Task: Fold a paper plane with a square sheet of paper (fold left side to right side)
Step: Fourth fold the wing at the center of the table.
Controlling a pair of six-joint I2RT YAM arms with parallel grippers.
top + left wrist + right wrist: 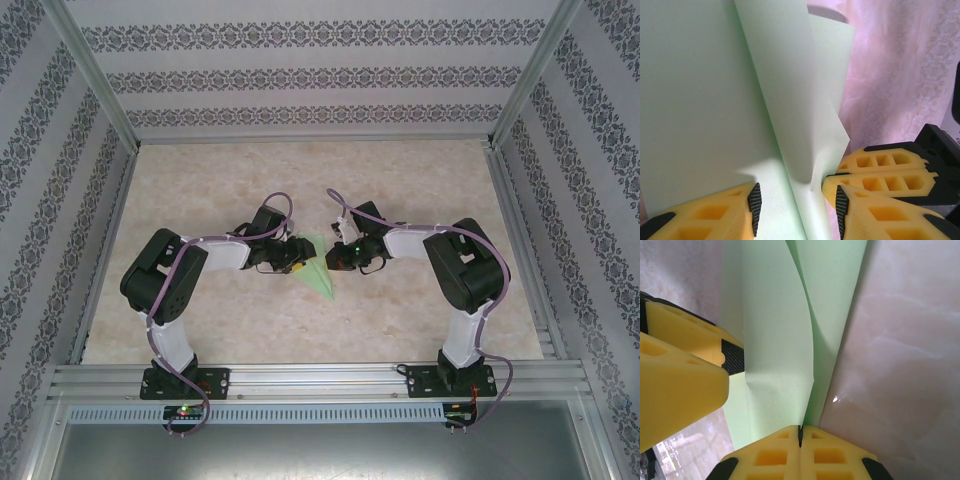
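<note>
Paper plane (318,268) edge pinched in right tool (800,432); table (300,170) open around.

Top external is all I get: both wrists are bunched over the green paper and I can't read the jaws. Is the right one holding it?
Observer: Looks like it. The right gripper has its jaws shut, and a lifted flap of the light green paper runs straight into their seam.
Operator: Left one?
Observer: The left gripper has its jaws open, one on each side of that raised flap, with a clear gap, so no pinch there.
Operator: Rest of the sheet flat?
Observer: The lower layer appears to lie on the marbled tabletop. The flap curves up off it.
</note>
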